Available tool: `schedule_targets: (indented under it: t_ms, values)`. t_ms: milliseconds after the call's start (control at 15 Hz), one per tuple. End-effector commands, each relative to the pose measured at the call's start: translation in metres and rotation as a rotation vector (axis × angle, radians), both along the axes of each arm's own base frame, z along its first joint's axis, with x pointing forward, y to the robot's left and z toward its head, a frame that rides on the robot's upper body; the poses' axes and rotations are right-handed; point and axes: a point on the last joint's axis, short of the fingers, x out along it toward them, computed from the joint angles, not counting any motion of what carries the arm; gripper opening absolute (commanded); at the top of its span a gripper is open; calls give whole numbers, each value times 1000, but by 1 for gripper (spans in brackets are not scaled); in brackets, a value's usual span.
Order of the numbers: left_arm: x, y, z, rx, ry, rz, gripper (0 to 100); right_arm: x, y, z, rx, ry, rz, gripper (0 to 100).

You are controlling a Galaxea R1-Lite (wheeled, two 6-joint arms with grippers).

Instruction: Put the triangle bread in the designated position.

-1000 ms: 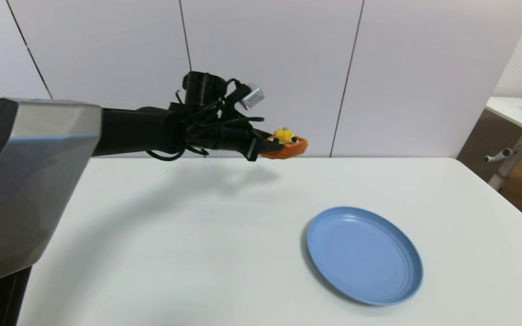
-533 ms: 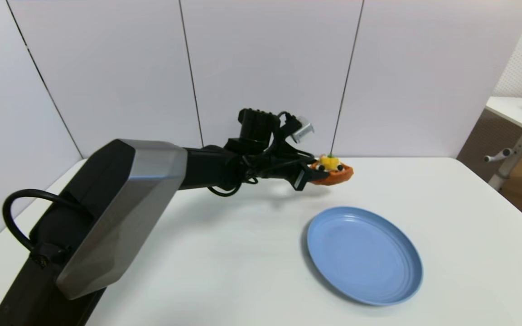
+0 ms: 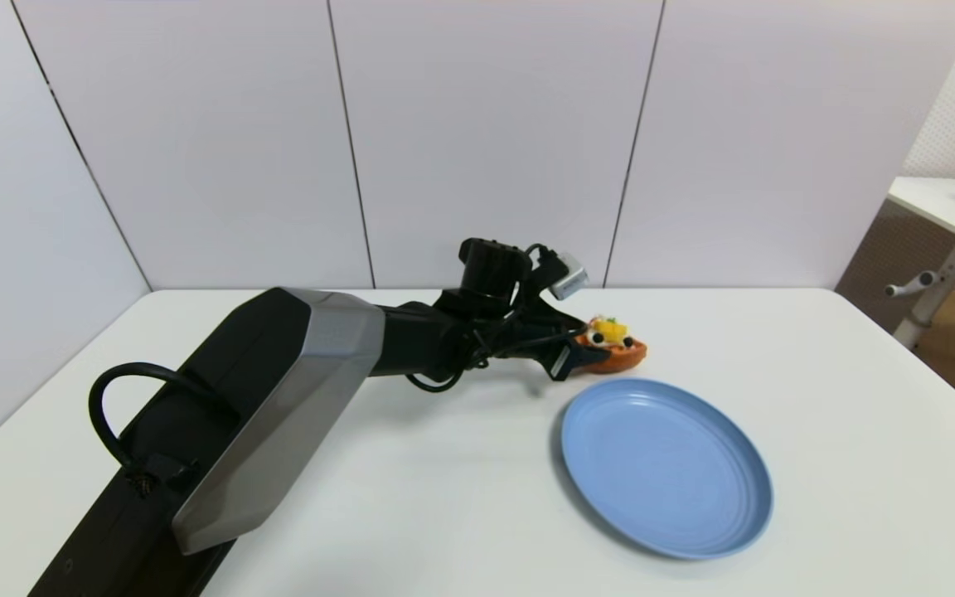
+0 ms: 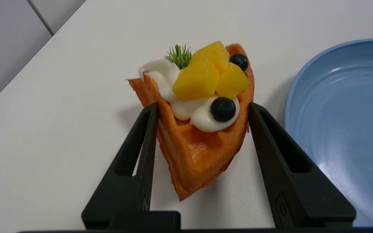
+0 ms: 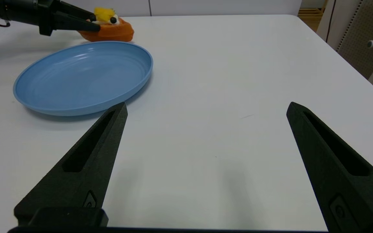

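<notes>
So my left gripper [image 4: 202, 106] is opening to let go of the triangle bread [image 4: 202, 129], one finger at each side of the wedge, cream and fruit facing up. Compared with a second ago I've come way down and swung across: back then the bread hung high in front of the wall, now it sits low over the table [image 3: 444, 464], just beyond the far rim of the blue plate [image 3: 666, 466], at about 11 o'clock from the plate's middle. From the right wrist camera it looks like it's almost resting on the table right behind the rim, but I can't tell if it's actually touching.

What that means: the carry is mostly done, but the bread is beside the plate, not over it. If the plate is the target spot, I'd guess the bread still needs a short shift toward 5 o'clock.

My right gripper [image 5: 206, 110] hovers low over the table on the near right side, fingers spread wide, holding nothing.
</notes>
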Motion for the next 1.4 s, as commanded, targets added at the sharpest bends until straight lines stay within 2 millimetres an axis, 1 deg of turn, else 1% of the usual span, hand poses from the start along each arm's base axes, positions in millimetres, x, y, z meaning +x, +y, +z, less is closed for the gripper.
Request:
schedule_targets:
  t_ms: [67,133,267,333,467,600,667,733,800,867,1000,1067,1133,1267,1333,1400]
  values:
    - [0,1,3,-4,-8,5,100,0,0,0,-1,2,0,100]
    - [0,2,8,-8,-14,6,100,0,0,0,-1,2,0,100]
    - [-4,5,24,-22,-24,10,100,0,0,0,0,2,0,100]
    - [-8,9,38,-25,-29,9,100,0,0,0,-1,2,0,100]
    - [-20,22,68,7,1,16,100,0,0,0,-1,4,0,100]
    - [-37,46,107,48,19,56,100,0,0,0,-1,2,0,100]
    - [-46,62,125,76,15,98,100,0,0,0,-1,2,0,100]
    - [-59,89,145,114,0,176,100,0,0,0,0,2,0,100]
    - [-69,110,152,143,-1,253,100,0,0,0,-1,2,0,100]
    - [-82,137,160,165,0,336,100,0,0,0,-1,2,0,100]
    - [-109,195,167,187,15,476,100,0,0,0,0,1,0,100]
    - [-125,223,170,182,13,539,100,0,0,0,-1,1,0,100]
    - [-148,253,173,159,-13,618,100,0,0,0,0,1,0,100]
    - [-191,288,176,107,-68,729,100,0,0,0,0,4,0,100]
    - [-217,299,176,74,-78,773,100,0,0,0,0,1,0,100]
    - [-243,305,173,32,-69,798,100,0,0,0,0,1,0,100]
